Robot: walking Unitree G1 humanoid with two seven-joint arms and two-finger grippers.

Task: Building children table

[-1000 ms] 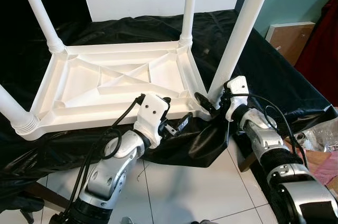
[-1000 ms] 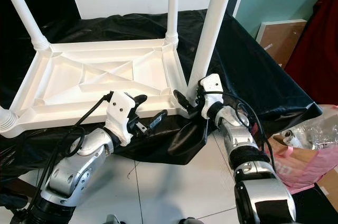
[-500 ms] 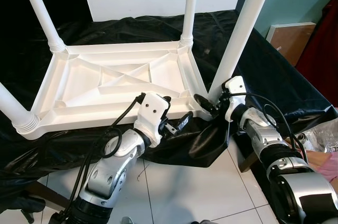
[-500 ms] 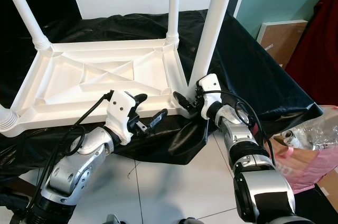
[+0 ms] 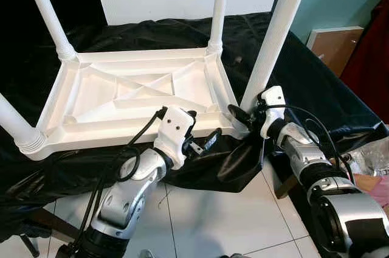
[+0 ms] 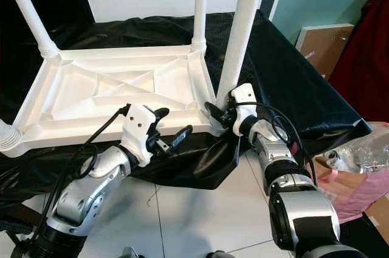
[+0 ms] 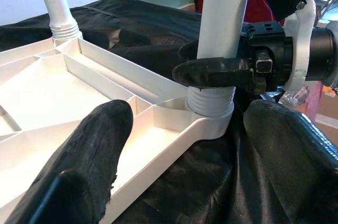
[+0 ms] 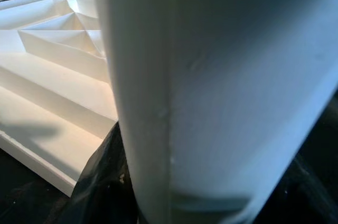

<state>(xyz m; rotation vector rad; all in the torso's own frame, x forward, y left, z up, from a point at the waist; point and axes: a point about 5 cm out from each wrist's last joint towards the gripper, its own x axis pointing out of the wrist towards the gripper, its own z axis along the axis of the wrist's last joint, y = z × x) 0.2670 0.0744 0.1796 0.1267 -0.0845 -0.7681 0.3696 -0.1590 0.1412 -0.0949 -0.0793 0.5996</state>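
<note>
Now the right end effector [image 5: 243, 114] grips the white leg [image 5: 275, 36] of the upside-down table [image 5: 130, 97]; the left end effector [image 5: 203, 131] sits open nearby.

A table top [image 5: 140, 97] lies upside down on a cloth [image 5: 285, 81] spread over a raised surface, its four legs standing upward at the corners. The near-right leg [image 5: 275, 36] rises just before the right gripper [image 5: 243, 116], whose jaws close around its base. The left gripper [image 5: 203, 138] sits at the near edge of the table top, to the left of that leg, jaws apart. A board [image 5: 331, 42] leans at the far right, beyond the cloth. A bag [image 5: 368, 157] lies on the floor at the right.
</note>
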